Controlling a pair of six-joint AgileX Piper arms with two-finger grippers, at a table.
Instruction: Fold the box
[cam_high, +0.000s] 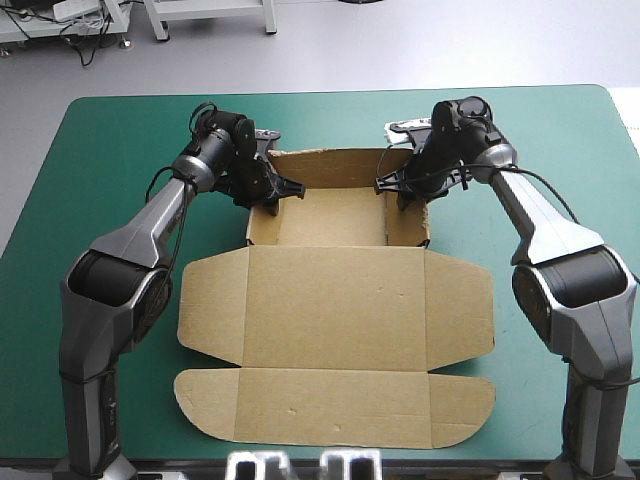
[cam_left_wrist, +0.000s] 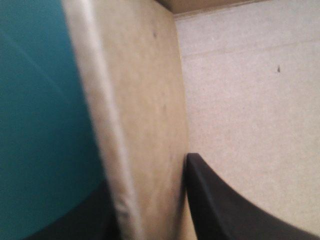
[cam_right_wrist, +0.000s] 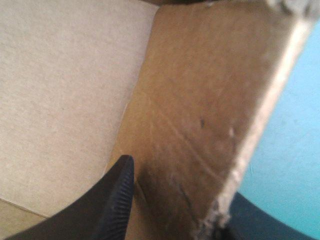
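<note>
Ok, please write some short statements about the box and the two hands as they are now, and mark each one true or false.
1. The left hand has the left side wall of the box between its fingers. True.
2. The lid stands upright. False: it lies flat on the teal-green cover, toward the near edge.
3. The right hand grips the right side wall. True.
4. No wall of the box is raised. False: its far part has its walls up, like an open tray.
</note>
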